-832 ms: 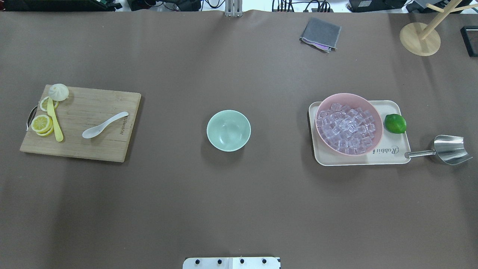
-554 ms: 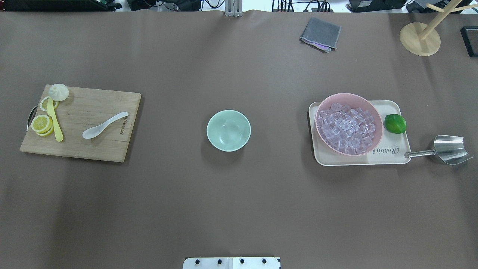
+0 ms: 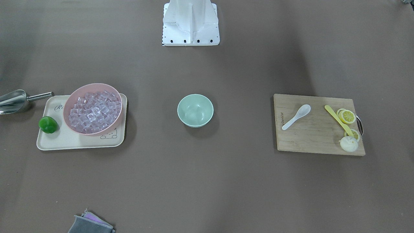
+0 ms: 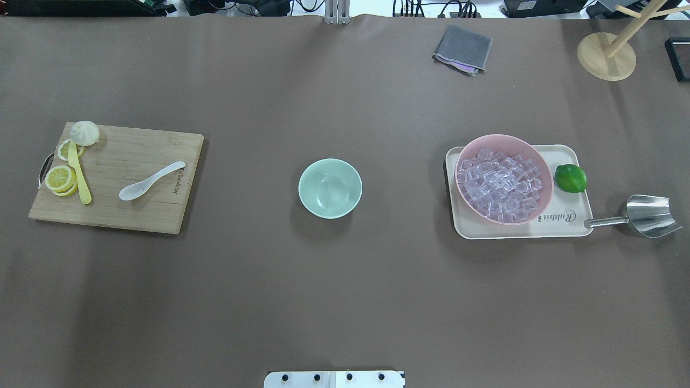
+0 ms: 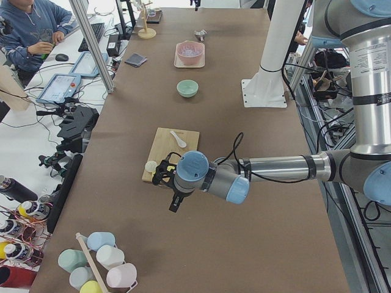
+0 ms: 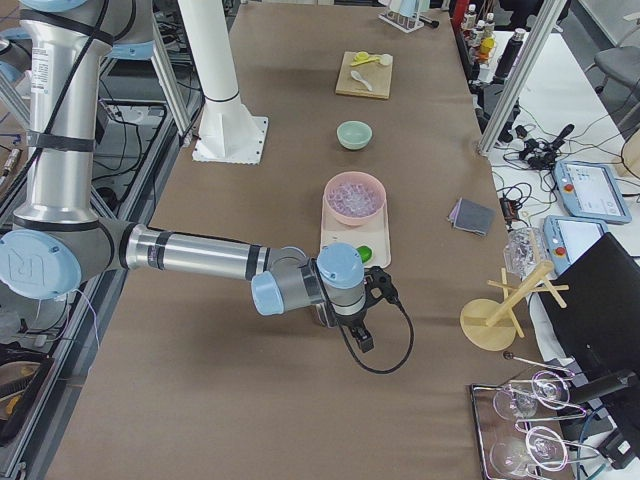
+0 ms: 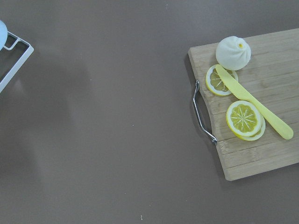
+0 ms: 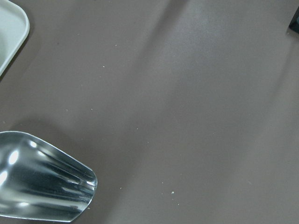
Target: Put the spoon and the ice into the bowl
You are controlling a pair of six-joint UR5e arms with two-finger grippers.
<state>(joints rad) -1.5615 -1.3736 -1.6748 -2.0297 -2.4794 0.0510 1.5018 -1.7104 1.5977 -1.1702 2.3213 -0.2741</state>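
Nothing moved; glossy oval spoon [image 4: 152,179] on wood-grain board [image 4: 135,153]

The overhead view looks down from behind the robot base [image 4: 334,379]; the front-facing view looks back from across the tabletop [image 4: 345,302]. Both centre the bowl [image 4: 330,188], with the cutting board [image 4: 140,213] at 9 and 3 o'clock respectively. Side views look lengthwise from each end. Wrist cameras hang close: left over the board's handle end, right over the steel scoop [image 8: 42,186].

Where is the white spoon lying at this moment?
In the overhead view the spoon lies on the cutting board at left, between the yellow knife and the green bowl.
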